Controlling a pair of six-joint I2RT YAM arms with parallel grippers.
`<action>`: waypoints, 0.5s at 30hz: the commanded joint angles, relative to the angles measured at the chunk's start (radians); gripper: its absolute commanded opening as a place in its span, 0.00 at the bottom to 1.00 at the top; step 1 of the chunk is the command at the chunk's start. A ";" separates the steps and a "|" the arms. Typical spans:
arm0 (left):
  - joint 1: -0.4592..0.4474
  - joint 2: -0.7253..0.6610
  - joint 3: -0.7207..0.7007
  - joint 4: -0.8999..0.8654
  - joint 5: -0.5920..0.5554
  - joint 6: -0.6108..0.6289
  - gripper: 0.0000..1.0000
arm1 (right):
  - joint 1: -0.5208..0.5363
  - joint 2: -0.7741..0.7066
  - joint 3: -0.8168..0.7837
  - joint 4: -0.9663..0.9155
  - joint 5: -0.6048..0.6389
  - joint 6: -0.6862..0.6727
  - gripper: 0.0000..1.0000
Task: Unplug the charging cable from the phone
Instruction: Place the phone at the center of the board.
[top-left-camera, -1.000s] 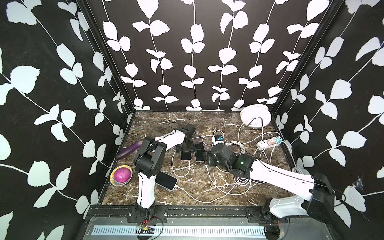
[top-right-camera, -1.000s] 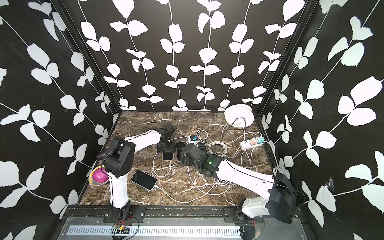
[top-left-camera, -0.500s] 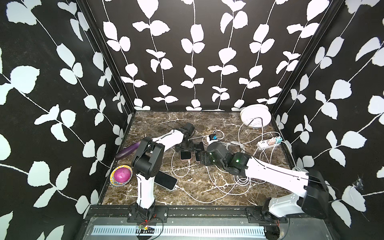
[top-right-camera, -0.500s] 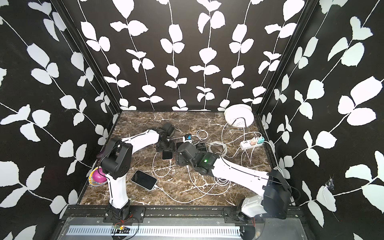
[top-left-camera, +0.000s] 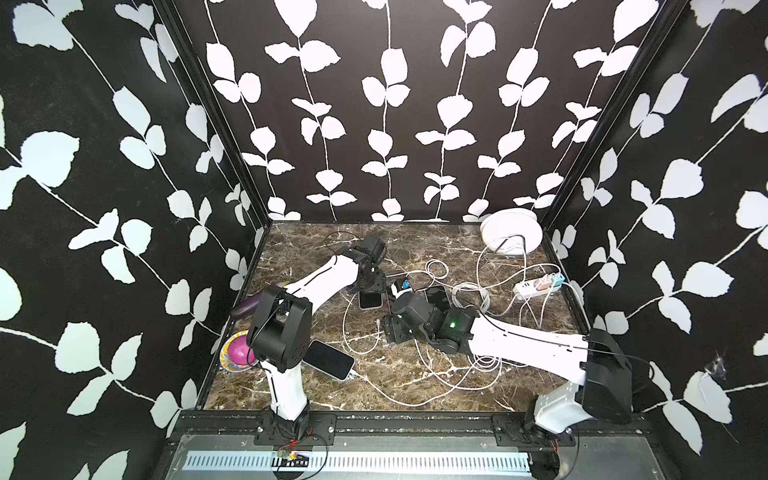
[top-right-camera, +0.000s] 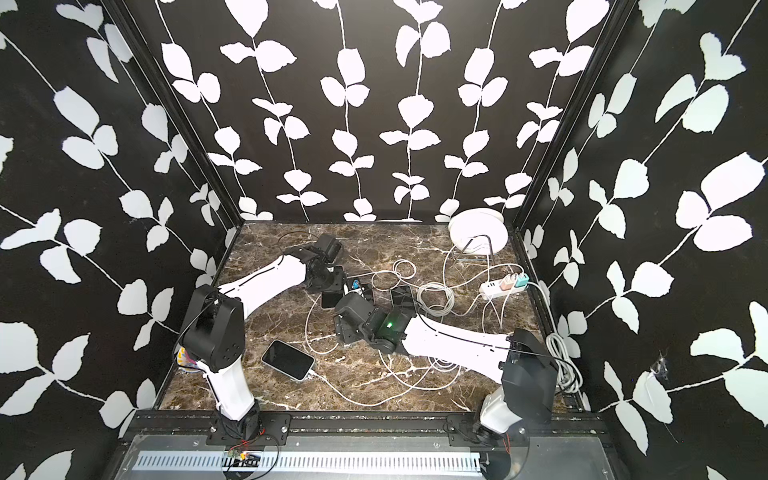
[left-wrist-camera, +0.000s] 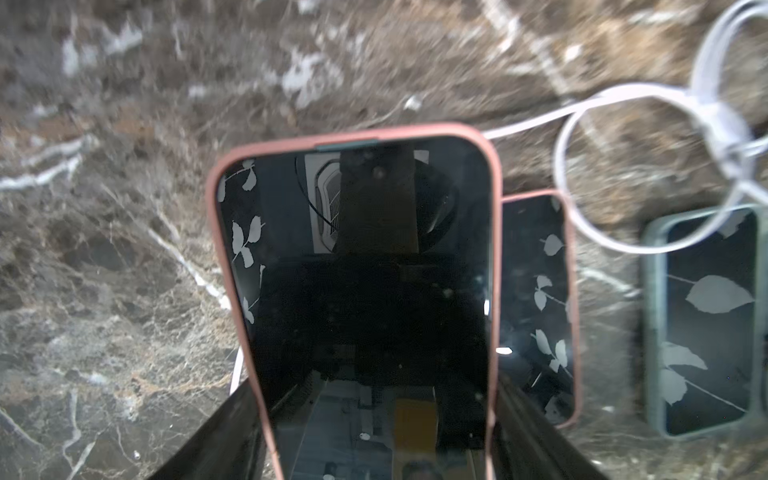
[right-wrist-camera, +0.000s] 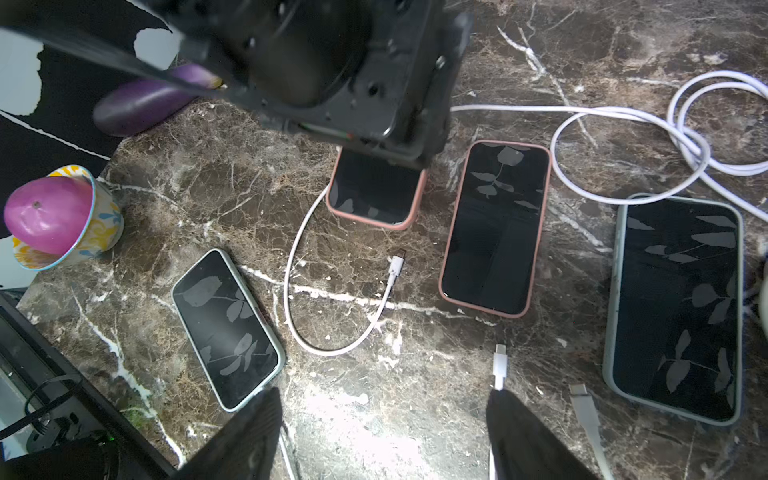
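pink-cased phone (left-wrist-camera: 357, 291), pinched across its sides by left gripper (left-wrist-camera: 374, 386); white plug (right-wrist-camera: 397, 264) lying free, apparently out; right gripper (right-wrist-camera: 382, 395) spread, empty, best raised straight, clear of loose cable (right-wrist-camera: 286, 282).

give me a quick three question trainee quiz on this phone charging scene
1. True or false: the right gripper is shut.
2. The left gripper clamps a phone by its sides. Its case is: A yellow, B pink, C blue.
3. How many phones does the right wrist view show in all?
Key: 1 false, its jaws stand open and empty. 2 B. 3 four: the clamped one, a second pink-cased phone, a grey-green-cased phone and a pale-cased phone.
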 joint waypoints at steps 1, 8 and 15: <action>0.028 0.012 -0.013 0.000 -0.014 0.024 0.46 | 0.003 -0.042 0.012 -0.007 0.040 -0.005 0.80; 0.062 0.086 -0.001 -0.029 0.004 0.043 0.39 | -0.002 -0.069 -0.017 -0.011 0.057 0.015 0.80; 0.226 0.059 0.071 -0.079 -0.064 0.096 0.30 | -0.005 -0.077 -0.020 -0.019 0.049 0.012 0.80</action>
